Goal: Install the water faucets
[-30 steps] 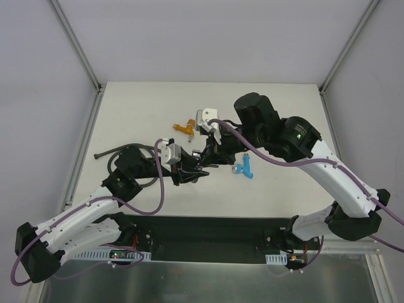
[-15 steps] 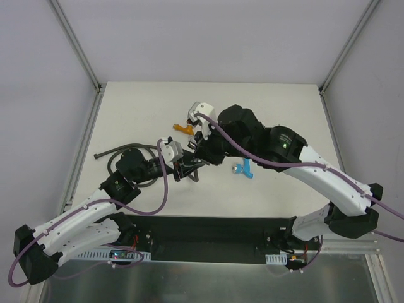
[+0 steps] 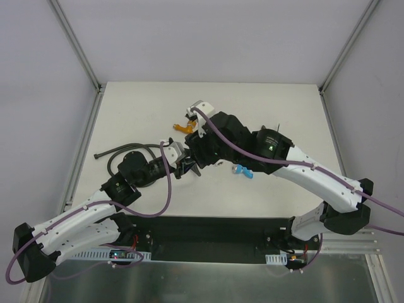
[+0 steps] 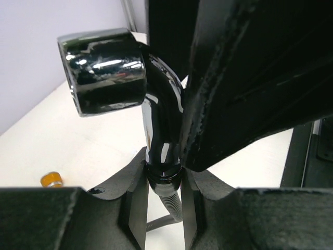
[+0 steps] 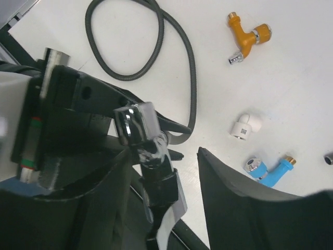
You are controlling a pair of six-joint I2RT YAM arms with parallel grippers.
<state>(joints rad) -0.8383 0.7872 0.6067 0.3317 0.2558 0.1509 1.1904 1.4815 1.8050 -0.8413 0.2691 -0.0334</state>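
Right arm has swung down and leftward, bringing the right fingers (image 5: pixel 229 198) up to the left arm's. The left fingers (image 4: pixel 130 208) are clenched on the neck of the chrome faucet (image 4: pixel 156 120), holding it above the surface (image 3: pixel 278 120) where the hose (image 5: pixel 192 78) joins it, probably to steady it for fitting. Right fingers are spread, one on each side of the faucet. Left arm reaches low and forward; right arm arches over, wrist bent down. The orange faucet (image 5: pixel 247 39) and blue faucet (image 5: pixel 268 172) lie loose on the surface.
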